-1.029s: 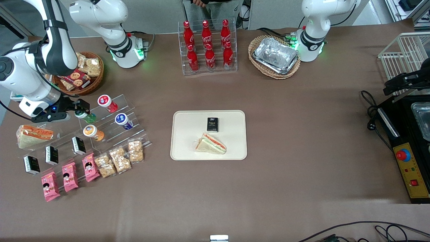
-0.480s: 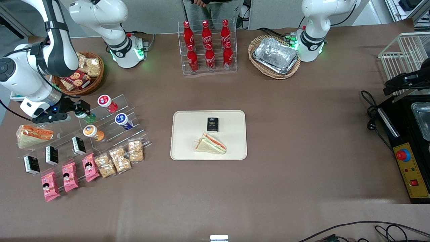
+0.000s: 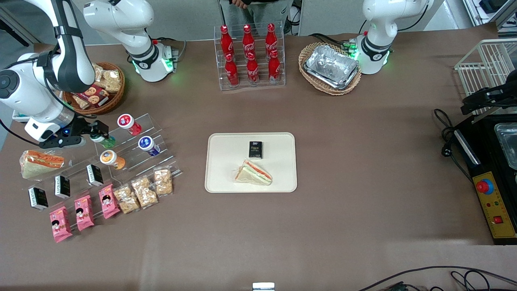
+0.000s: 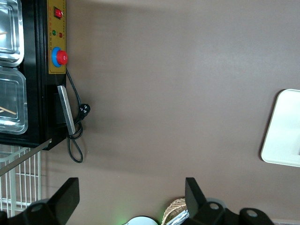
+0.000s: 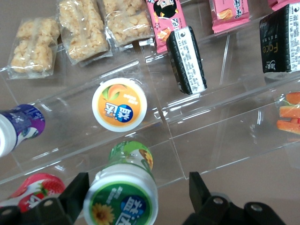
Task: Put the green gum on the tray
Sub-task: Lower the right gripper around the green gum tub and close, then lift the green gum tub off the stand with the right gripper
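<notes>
The green gum (image 3: 106,140) lies on the top step of a clear acrylic rack (image 3: 133,153) at the working arm's end of the table. In the right wrist view its white-rimmed green lid (image 5: 124,197) faces the camera. My gripper (image 3: 97,133) is open and straddles the bottle's lid end (image 5: 139,190); one finger (image 5: 75,192) is close against the bottle, the other (image 5: 201,190) stands apart. The cream tray (image 3: 226,161) lies mid-table, far from the gripper, and holds a sandwich (image 3: 253,173) and a black pack (image 3: 255,149).
A red-lidded bottle (image 3: 128,122), a blue-lidded one (image 3: 147,144) and an orange-lidded one (image 5: 119,104) lie on the same rack close to the gum. Black packs (image 5: 186,58), snack bags and a wrapped sandwich (image 3: 40,161) sit nearer the front camera. A snack basket (image 3: 97,89) stands farther away.
The gripper has hardly moved; it stays around the green gum's lid end. The arm's upper links have shifted very slightly. The gum has not moved.
</notes>
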Motion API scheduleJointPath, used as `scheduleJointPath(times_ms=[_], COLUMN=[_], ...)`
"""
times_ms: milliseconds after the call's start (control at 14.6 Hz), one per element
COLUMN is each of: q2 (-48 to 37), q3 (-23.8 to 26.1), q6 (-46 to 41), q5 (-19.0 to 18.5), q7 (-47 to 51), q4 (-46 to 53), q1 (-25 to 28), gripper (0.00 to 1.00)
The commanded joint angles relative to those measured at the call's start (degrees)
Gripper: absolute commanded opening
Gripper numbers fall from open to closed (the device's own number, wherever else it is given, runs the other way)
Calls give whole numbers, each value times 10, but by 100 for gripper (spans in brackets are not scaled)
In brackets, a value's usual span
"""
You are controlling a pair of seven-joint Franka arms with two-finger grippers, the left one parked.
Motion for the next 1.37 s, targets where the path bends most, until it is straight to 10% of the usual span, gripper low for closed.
scheduleJointPath(times_ms=[0,823,1303], q2=[5,-25,-33], q3=[1,1,9], q6=[12,-35,-311], q5=[-1,0,17], q7=[6,-24,-21], q4=[-2,25,244], q1=[-3,-3,19], gripper=[79,20,18])
